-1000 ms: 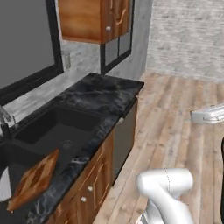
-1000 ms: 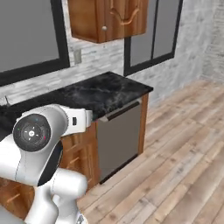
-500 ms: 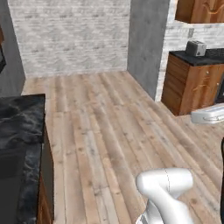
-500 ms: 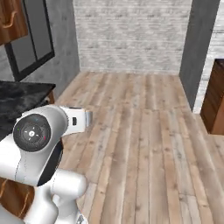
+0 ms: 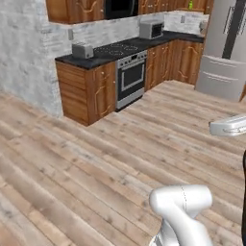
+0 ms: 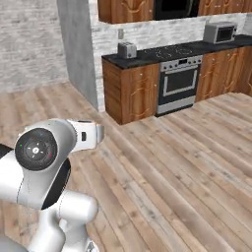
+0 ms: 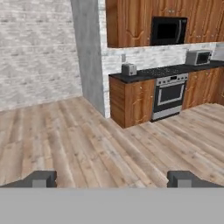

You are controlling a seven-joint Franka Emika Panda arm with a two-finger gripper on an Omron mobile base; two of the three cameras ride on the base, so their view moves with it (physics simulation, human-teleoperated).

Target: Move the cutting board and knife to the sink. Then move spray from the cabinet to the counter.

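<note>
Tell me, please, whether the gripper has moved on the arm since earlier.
No. The open gripper holds its place against the arm's shoulder joint; the base turned, so the stove now lies ahead.

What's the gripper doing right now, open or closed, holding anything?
Gripper: open, jaws spread wide, nothing between them; it points across the wood floor toward the stove.

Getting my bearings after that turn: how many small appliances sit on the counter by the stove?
2: a toaster at the counter's left end, and a microwave right of the stove. More may sit beyond the frame.
</note>
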